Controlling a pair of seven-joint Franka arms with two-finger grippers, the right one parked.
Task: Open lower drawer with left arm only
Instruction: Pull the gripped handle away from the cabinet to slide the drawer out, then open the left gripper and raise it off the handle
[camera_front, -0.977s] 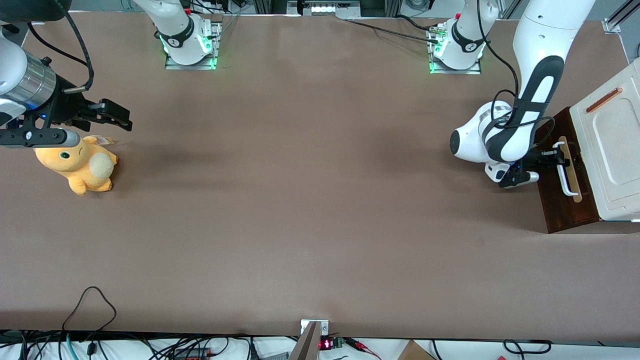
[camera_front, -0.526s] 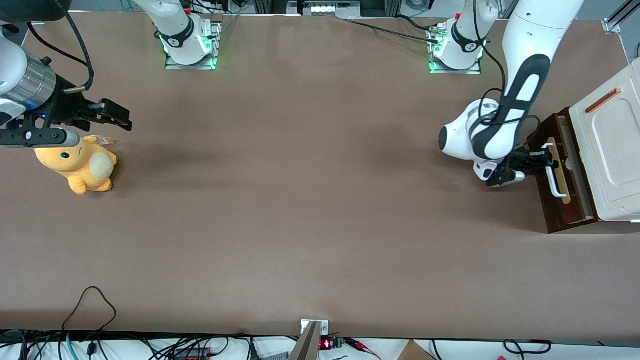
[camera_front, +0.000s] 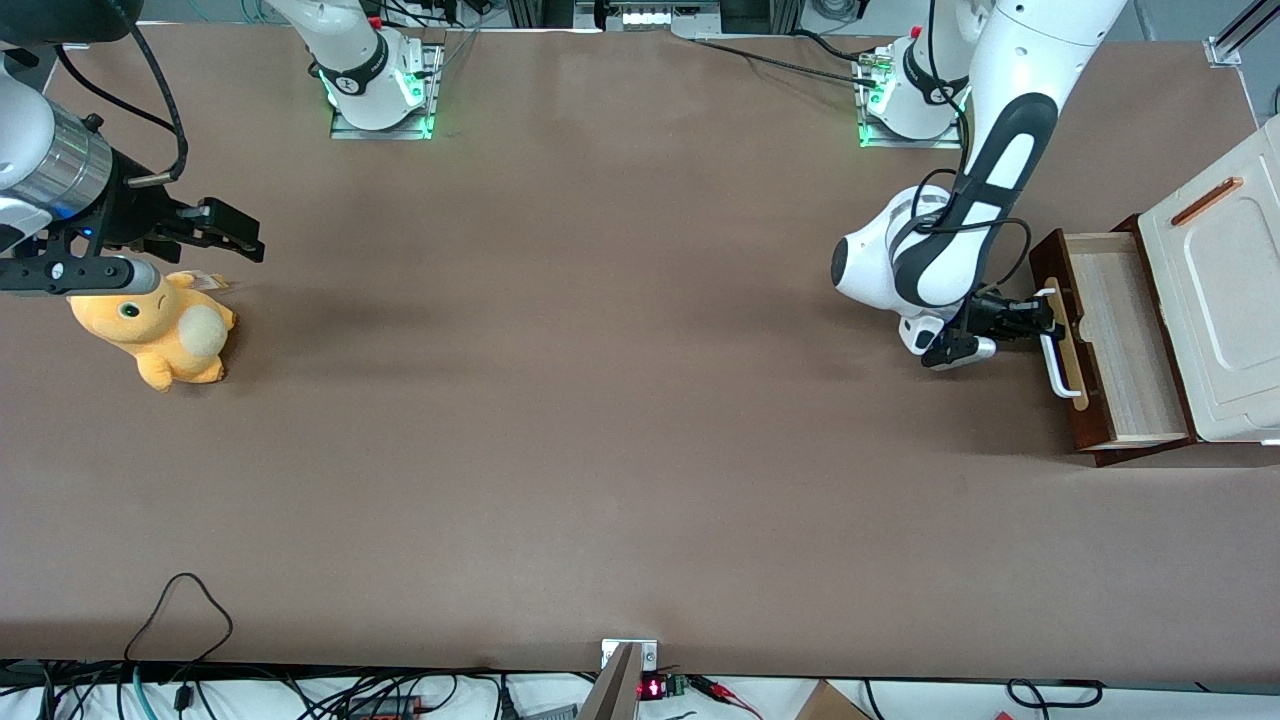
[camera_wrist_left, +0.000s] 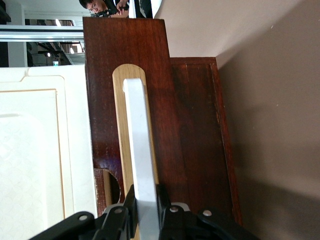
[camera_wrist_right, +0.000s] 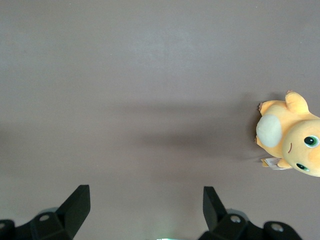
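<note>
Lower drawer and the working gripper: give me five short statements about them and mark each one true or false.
1. The lower drawer is pulled out, its pale wood inside showing. True.
2. The gripper is shut on the white bar handle. True.
3. The drawer holds a yellow plush toy. False: the drawer looks empty; the toy lies on the table toward the parked arm's end.
4. The gripper hangs above the cream cabinet top. False: it is at the handle in front of the drawer.
5. The handle sits over a tan strip. True.
</note>
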